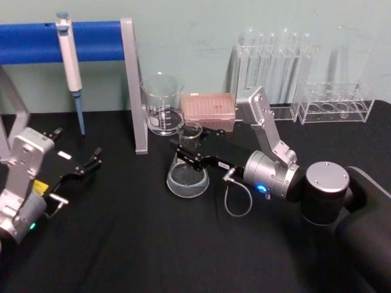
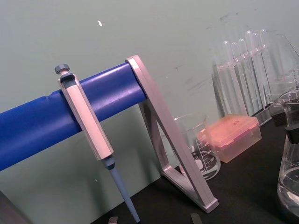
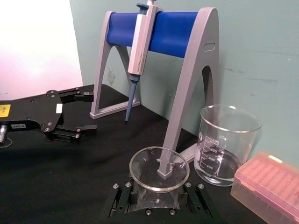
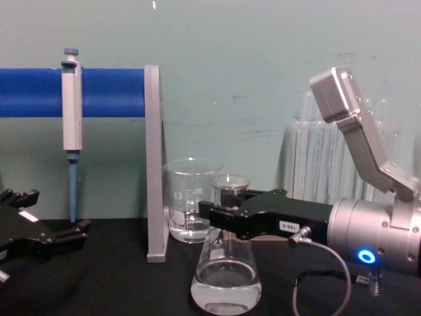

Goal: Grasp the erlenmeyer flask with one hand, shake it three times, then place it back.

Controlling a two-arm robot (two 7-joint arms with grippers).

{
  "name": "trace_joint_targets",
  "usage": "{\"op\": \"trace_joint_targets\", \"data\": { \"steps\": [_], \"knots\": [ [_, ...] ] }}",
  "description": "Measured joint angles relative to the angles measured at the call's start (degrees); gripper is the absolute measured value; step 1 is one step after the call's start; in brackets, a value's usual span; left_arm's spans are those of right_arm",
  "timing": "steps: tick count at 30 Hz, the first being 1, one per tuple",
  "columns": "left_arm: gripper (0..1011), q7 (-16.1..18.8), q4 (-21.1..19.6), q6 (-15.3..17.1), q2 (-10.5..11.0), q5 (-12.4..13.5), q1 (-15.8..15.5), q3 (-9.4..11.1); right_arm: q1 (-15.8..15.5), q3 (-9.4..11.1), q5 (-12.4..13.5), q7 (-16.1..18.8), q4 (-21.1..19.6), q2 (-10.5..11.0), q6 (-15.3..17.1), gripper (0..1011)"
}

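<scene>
Two tools: mine
right tool point(image 1: 186, 154): clamped on erlenmeyer flask point(image 1: 188, 171) neck, flask standing on bench point(image 1: 122, 244)
left tool point(image 1: 91, 160): fingers apart, parked at 9 o'clock

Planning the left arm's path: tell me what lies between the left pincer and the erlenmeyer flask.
In the head view, bare black tabletop lies between the open left pincer and the erlenmeyer flask; the pipette stand's foot sits just behind.

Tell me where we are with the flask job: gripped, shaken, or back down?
Reach looks done: the right gripper has its fingers on either side of the flask neck, just under the rim. In hand is the grasp; the base seems to sit on the black table, though I can't rule out a slight lift. How many shakes are done cannot be read from here. The left gripper waits open at the left.
</scene>
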Motion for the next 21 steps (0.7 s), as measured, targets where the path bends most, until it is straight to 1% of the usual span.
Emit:
{"op": "trace_joint_targets", "data": {
  "steps": [21],
  "knots": [
    [1001, 0.0, 0.0, 0.0, 0.0, 0.0, 0.0, 0.0, -0.1, 0.0, -0.8, -0.2, 0.3, -0.1, 0.8, 449]
  ]
}}
